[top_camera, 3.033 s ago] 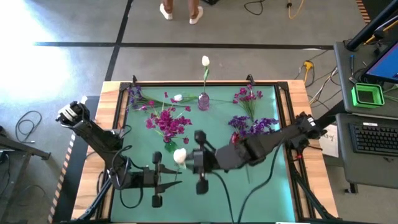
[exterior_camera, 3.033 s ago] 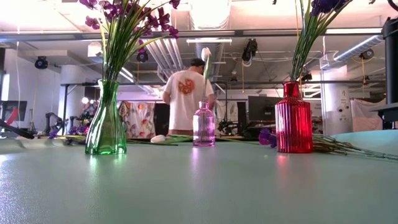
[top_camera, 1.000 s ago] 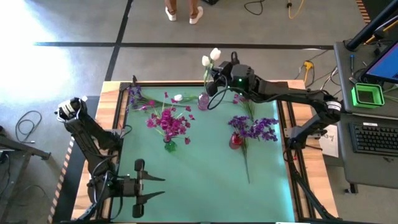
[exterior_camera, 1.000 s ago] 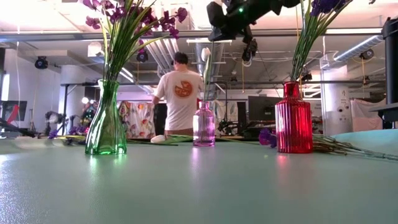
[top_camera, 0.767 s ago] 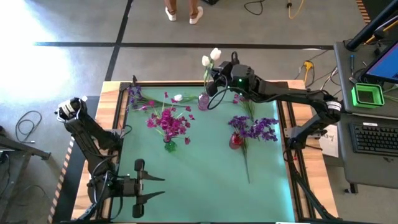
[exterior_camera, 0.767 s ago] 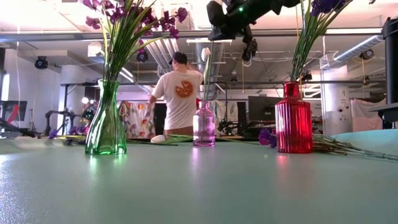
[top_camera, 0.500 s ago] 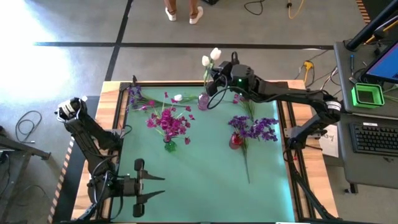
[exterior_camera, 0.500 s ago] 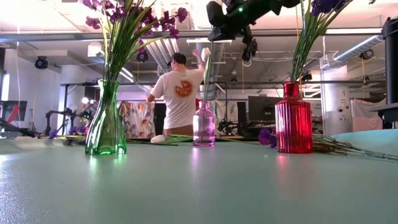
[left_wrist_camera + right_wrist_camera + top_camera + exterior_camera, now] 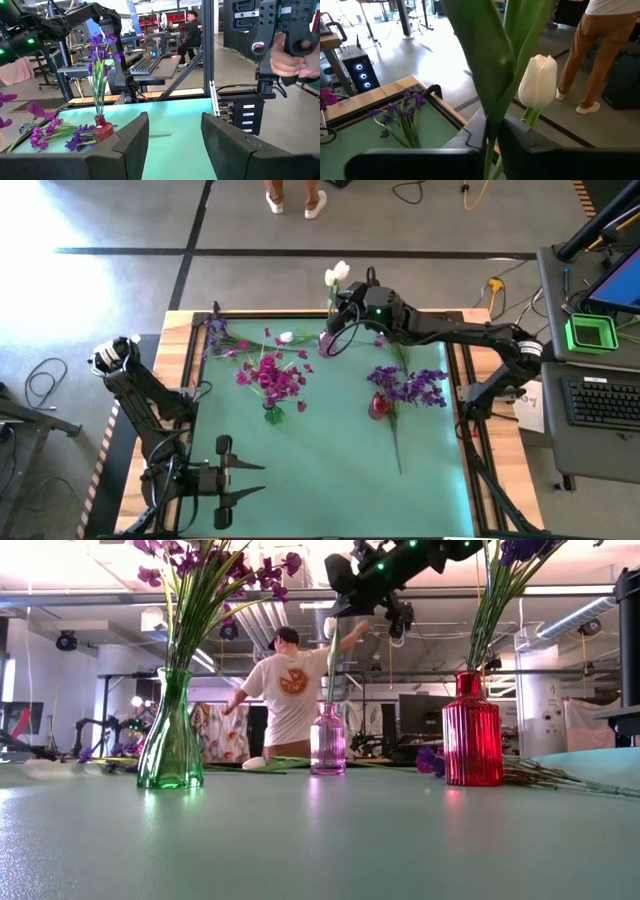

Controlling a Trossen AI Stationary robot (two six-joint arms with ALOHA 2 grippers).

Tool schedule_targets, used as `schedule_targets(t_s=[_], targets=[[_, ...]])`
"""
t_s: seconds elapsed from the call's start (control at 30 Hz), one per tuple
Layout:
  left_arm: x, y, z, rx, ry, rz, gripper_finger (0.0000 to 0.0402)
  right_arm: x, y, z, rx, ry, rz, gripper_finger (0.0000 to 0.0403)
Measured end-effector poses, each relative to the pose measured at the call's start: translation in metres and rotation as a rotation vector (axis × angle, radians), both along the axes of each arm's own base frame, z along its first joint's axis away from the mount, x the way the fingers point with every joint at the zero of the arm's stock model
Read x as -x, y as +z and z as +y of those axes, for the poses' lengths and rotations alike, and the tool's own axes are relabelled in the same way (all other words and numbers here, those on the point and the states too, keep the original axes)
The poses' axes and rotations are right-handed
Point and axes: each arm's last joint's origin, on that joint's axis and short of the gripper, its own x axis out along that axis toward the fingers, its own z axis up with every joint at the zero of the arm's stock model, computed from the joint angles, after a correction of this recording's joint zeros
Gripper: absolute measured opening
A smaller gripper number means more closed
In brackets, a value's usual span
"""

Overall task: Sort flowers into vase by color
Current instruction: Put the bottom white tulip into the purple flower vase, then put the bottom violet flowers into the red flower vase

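Up at the far edge of the green surface (image 9: 330,470), the right gripper (image 9: 340,308) hovers above the small pink-purple vase (image 9: 327,342), its jaws pinched nearly closed around the green stem and leaf of a white tulip (image 9: 537,81); the stem runs down between the dark fingers (image 9: 470,131) in the right wrist view. A second white bud (image 9: 329,278) stands beside it over that vase. The left gripper (image 9: 250,480) waits raised at the near left corner, jaws parted and holding nothing.

Magenta-pink flowers (image 9: 270,375) fill the green glass vase (image 9: 170,745), and purple flowers (image 9: 410,383) rise from the red ribbed vase (image 9: 471,730). Loose stems lie flat along the far side: purple sprigs (image 9: 222,338) at the left corner, a white bud (image 9: 286,337) near the middle, pink blooms (image 9: 398,334) toward the right. Beyond the surface a person (image 9: 293,690) in a white shirt stands with one arm raised.
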Motion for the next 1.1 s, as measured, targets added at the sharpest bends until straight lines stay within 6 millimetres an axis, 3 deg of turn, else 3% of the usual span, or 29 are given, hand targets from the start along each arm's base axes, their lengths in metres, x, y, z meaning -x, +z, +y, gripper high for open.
schedule_targets(t_s=[0.6,0.87,1.1], targets=[[0.0,0.0,0.0,0.007,0.001,0.0,0.0169,0.004,-0.012,0.002,-0.127,-0.028,0.059,0.0206],[0.0,0.0,0.0,0.026,0.001,0.0,0.0169,0.022,0.016,0.009,-0.098,-0.022,-0.019,0.0261],[-0.001,0.0,0.001,0.026,0.005,0.0,0.0169,0.041,0.042,0.028,-0.079,0.017,-0.074,0.0283]])
